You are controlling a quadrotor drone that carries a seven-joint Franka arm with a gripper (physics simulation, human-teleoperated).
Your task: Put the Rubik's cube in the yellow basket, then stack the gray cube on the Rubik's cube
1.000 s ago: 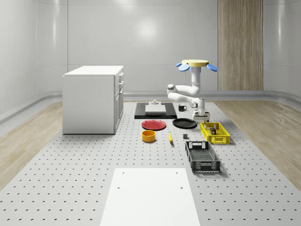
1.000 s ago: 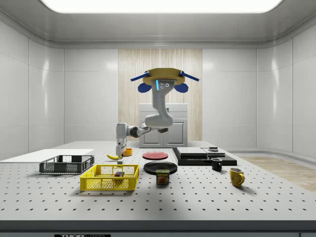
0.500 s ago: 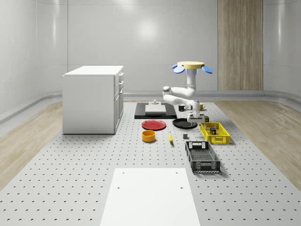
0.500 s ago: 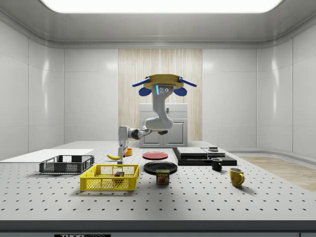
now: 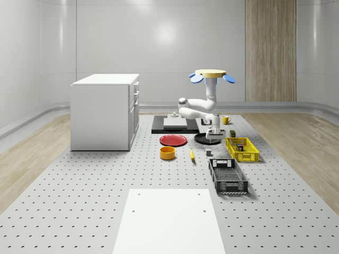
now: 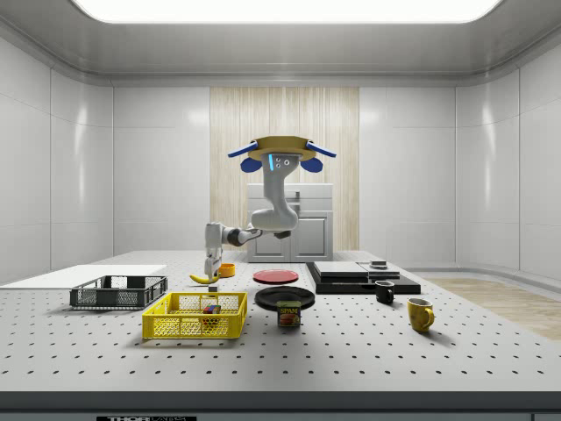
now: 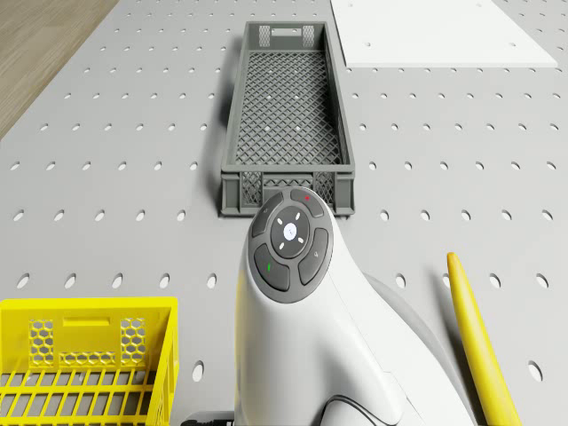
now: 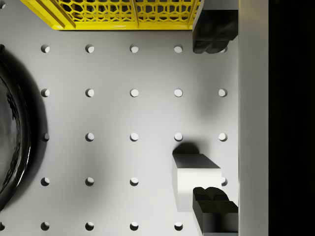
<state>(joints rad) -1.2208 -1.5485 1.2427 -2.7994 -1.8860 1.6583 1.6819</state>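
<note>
The Rubik's cube [image 6: 211, 310] lies inside the yellow basket [image 5: 242, 150]. The small gray cube [image 5: 208, 153] sits on the table between the basket and the banana [image 5: 192, 154]. The drone [image 5: 212, 74] hovers above the black plate [image 5: 207, 138]. Its arm reaches down, and the gripper [image 5: 213, 137] hangs open just above the table, beside the basket's near-left corner. In the wrist view the gripper [image 8: 215, 123] looks straight down, the gray cube [image 8: 197, 182] lies partly under one fingertip [image 8: 214, 211], and the basket's edge [image 8: 113, 12] is close by.
A gray crate [image 5: 228, 176] stands in front of the basket, with a white mat [image 5: 168, 219] nearer the camera. A red plate [image 5: 173, 139], an orange bowl [image 5: 167, 152], a black platform [image 5: 172, 124] and a white cabinet [image 5: 105, 111] are to the left. A can [image 6: 289, 314] and mugs [image 6: 420, 313] are beside the basket.
The drone and arm have shifted to the whole-scene view's left, away from above the basket. The gripper now hangs lower, over the table near the gray cube.
</note>
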